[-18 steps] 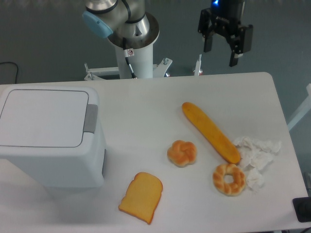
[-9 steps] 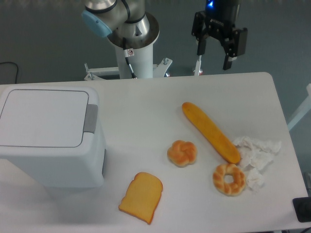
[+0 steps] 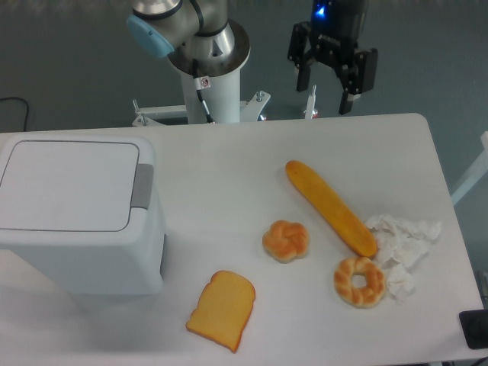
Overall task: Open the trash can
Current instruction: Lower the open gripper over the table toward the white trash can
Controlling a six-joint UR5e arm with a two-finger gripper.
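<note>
The trash can [image 3: 76,217] is a large white boxy bin at the table's left side, its flat lid down and a grey push-button strip [image 3: 141,186] on the lid's right edge. My gripper [image 3: 323,101] hangs high over the table's back edge, far to the right of the bin. Its two dark fingers are spread apart with nothing between them.
On the white table [image 3: 229,164] lie a long baguette [image 3: 329,207], a round bun [image 3: 286,240], a bread ring [image 3: 358,281], a toast slice [image 3: 222,309] and crumpled white paper [image 3: 400,244]. The arm's base column [image 3: 210,72] stands behind the back edge.
The gripper has moved steadily left along the back edge, still open. The bin and the bread items have not moved.
</note>
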